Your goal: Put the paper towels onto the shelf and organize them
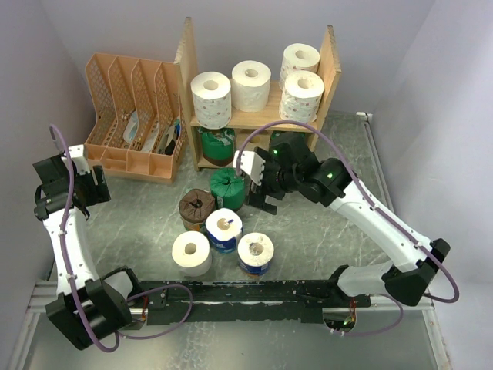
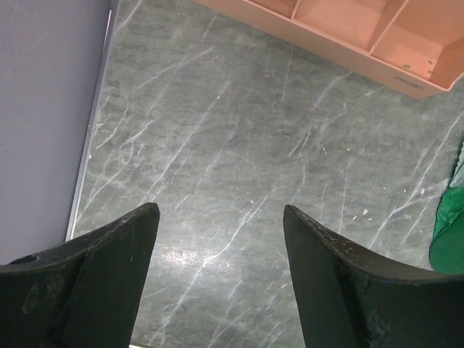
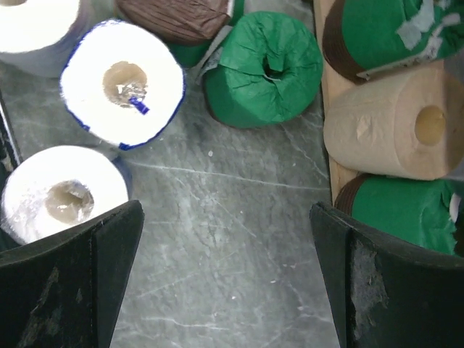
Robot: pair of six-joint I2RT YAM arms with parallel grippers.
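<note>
The wooden shelf [image 1: 333,65] stands at the back. Its top tier holds several white paper towels [image 1: 251,81]. On its lower tier lie green rolls [image 3: 391,32] and a beige roll [image 3: 388,123]. Several rolls stand on the table in front: a green one [image 1: 227,187], a brown one [image 1: 197,208], two blue-wrapped ones [image 1: 224,229] and a white one [image 1: 191,252]. My right gripper [image 3: 226,209] hangs open over bare table, between the green roll [image 3: 264,69] and the shelf's lower edge [image 3: 330,109]. My left gripper [image 2: 220,208] is open and empty over bare table at the far left.
A peach slotted file organizer [image 1: 131,116] stands left of the shelf, and its base [image 2: 348,36] shows in the left wrist view. Grey walls close in the left and back. The left wall's foot [image 2: 90,138] runs close to the left gripper.
</note>
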